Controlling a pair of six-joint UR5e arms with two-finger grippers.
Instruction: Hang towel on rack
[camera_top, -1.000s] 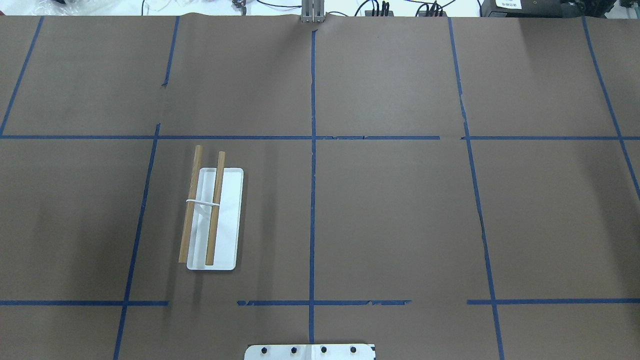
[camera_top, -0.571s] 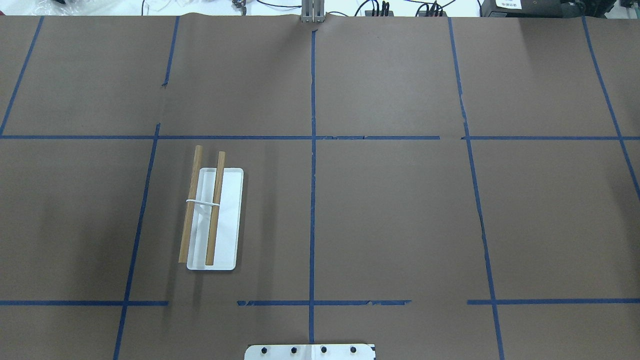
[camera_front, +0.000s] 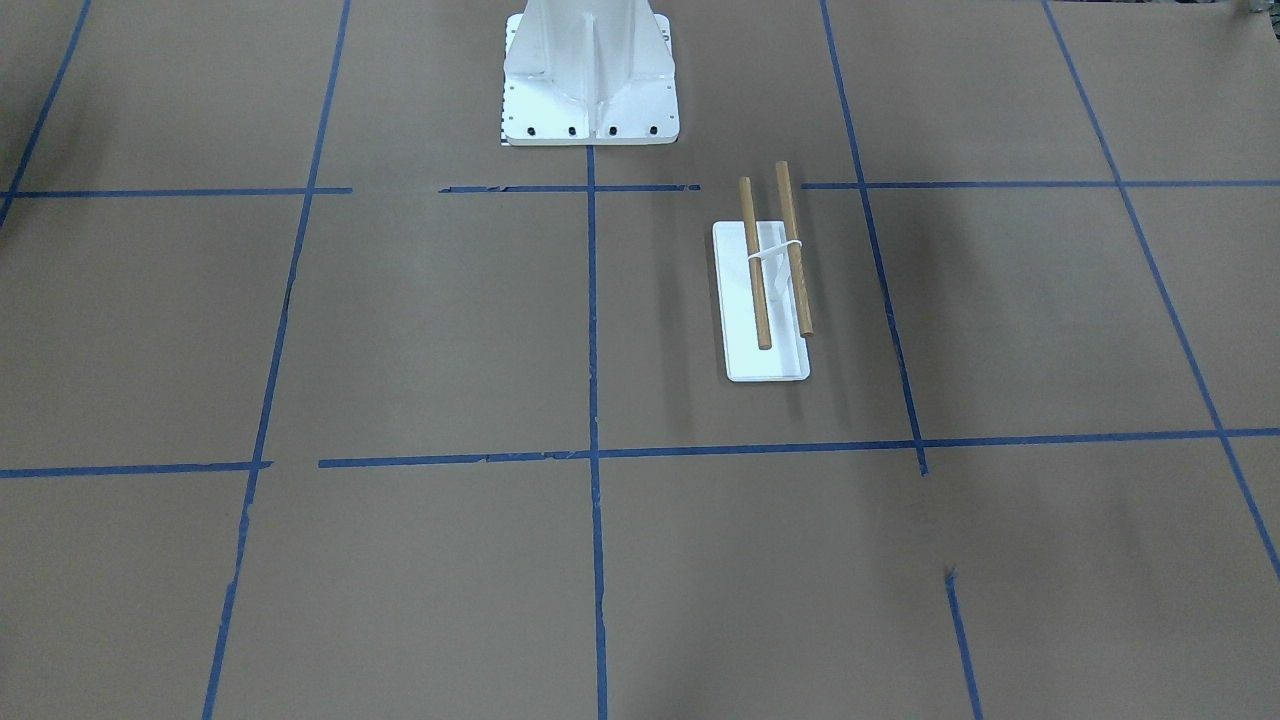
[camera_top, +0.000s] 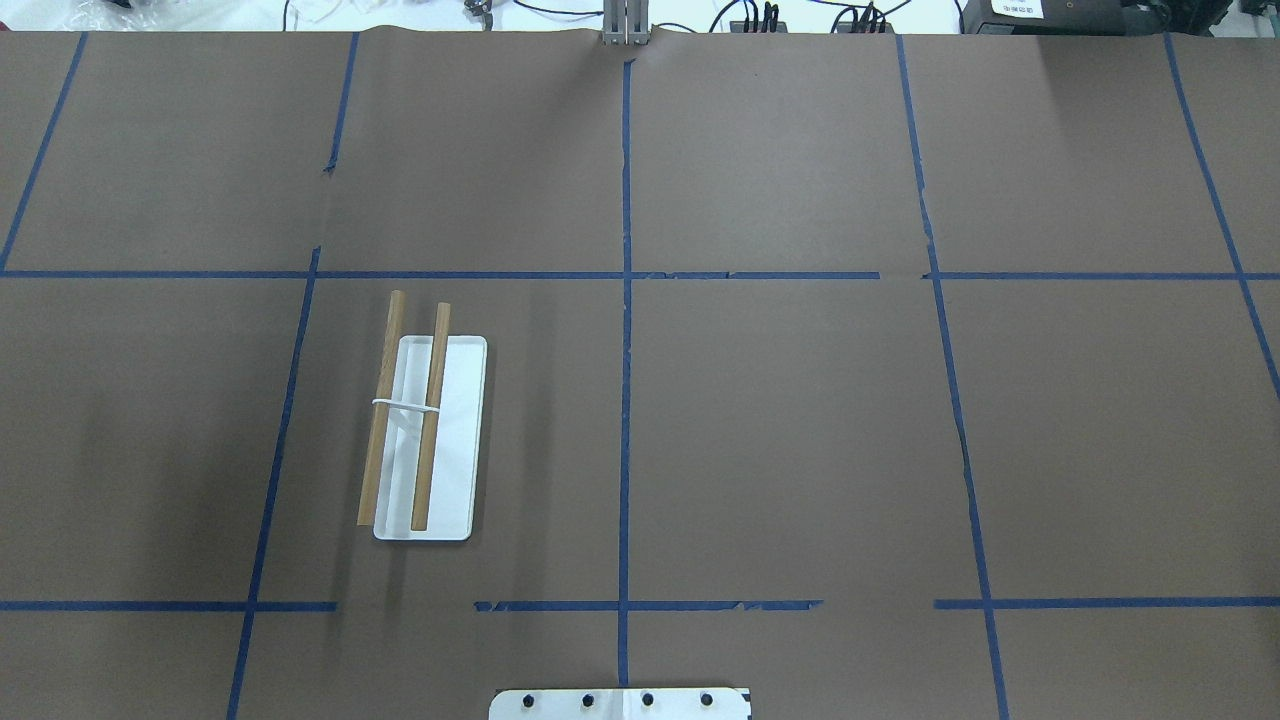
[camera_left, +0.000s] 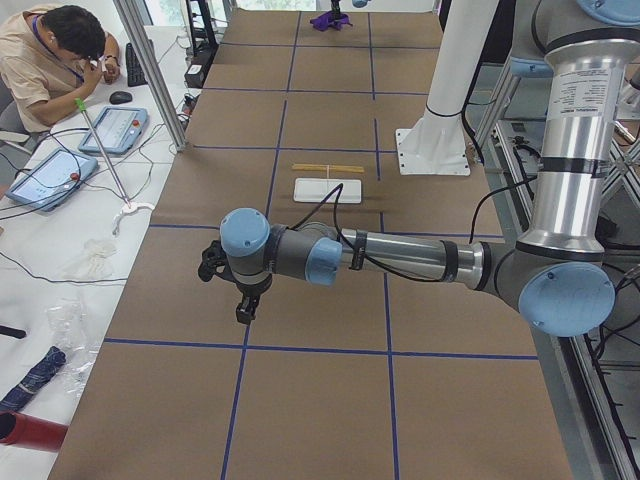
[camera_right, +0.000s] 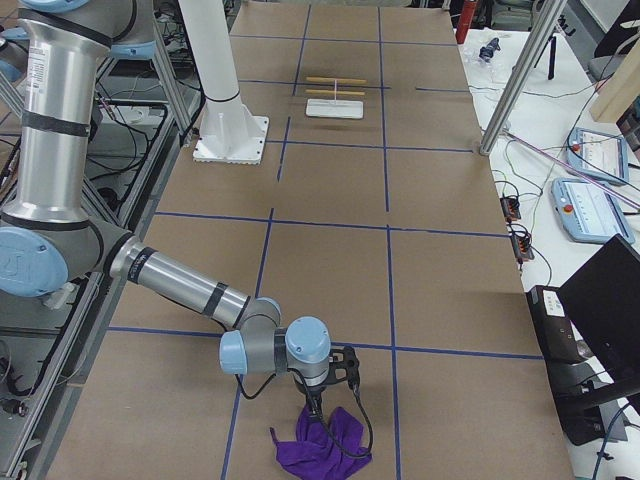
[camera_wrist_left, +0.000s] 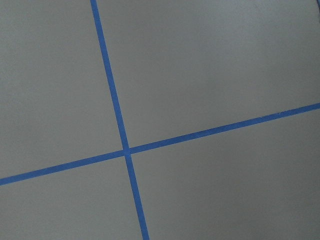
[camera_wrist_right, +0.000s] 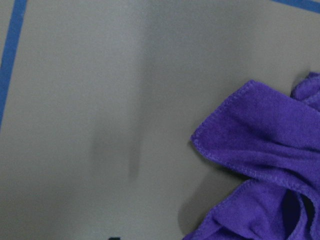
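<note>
Nothing hung yet. Found towel (camera_right: 322, 452) heaped just under right gripper (camera_right: 314, 410), rack (camera_top: 461, 440) bare, well beyond. Right gripper open, no clear hold on towel; left gripper (camera_left: 243, 313) open and empty.

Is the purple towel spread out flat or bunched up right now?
Bunched up: the towel lies in a crumpled heap, edges folded over themselves.

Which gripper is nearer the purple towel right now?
Right. The right gripper hangs directly over the towel, at its top edge; whether they touch is unclear. The left gripper hangs at the opposite end, with the rack between it and the towel.
</note>
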